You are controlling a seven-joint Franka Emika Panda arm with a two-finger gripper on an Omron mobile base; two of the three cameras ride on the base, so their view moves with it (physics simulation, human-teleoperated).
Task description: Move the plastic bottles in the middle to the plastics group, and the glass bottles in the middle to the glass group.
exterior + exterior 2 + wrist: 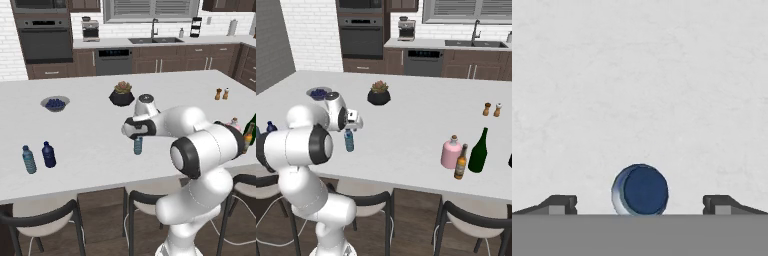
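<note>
The plastic bottle in the middle, a small pale-blue ribbed water bottle (138, 145) (349, 140), stands upright on the white island counter (90, 130). My gripper (137, 133) (354, 125) hovers directly above it, open, holding nothing. In the hand view its blue cap (641, 190) sits centred between my spread fingertips (560, 204), and the gripper (640, 204) points straight down. The plastics group, a teal bottle (29, 160) and a navy bottle (48, 154), stands at the left. To the right, the pink bottle (451, 153) and amber bottle (460, 162) stand beside the green glass bottle (479, 151).
A potted plant (121, 94) and a bowl of blueberries (55, 103) sit farther back on the counter. Two small shakers (492, 109) stand at the far right. Dark stools (42, 220) line the counter's near edge.
</note>
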